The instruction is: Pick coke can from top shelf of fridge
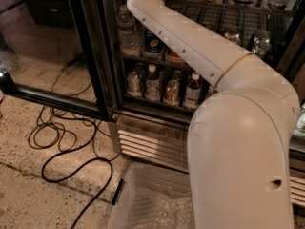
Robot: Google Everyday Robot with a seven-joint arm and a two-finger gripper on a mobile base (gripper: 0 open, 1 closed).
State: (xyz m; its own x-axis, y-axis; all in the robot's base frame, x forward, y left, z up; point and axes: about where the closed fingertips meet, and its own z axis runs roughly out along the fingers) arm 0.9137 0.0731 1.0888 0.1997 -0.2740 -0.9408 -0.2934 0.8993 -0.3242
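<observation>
My white arm reaches up and left across the open fridge and leaves the picture at the top edge. The gripper is out of view above that edge. No coke can shows clearly. A bit of red peeks from under the arm beside a blue Pepsi can; I cannot tell what it is. A wire rack near the top carries several cans whose tops are cut off. I cannot tell whether it is the top shelf.
The black-framed glass door stands open to the left. A water bottle stands beside the Pepsi can. Cans and a few bottles fill a lower rack. Black cables loop on the floor. A clear plastic bin sits in front of the fridge's base.
</observation>
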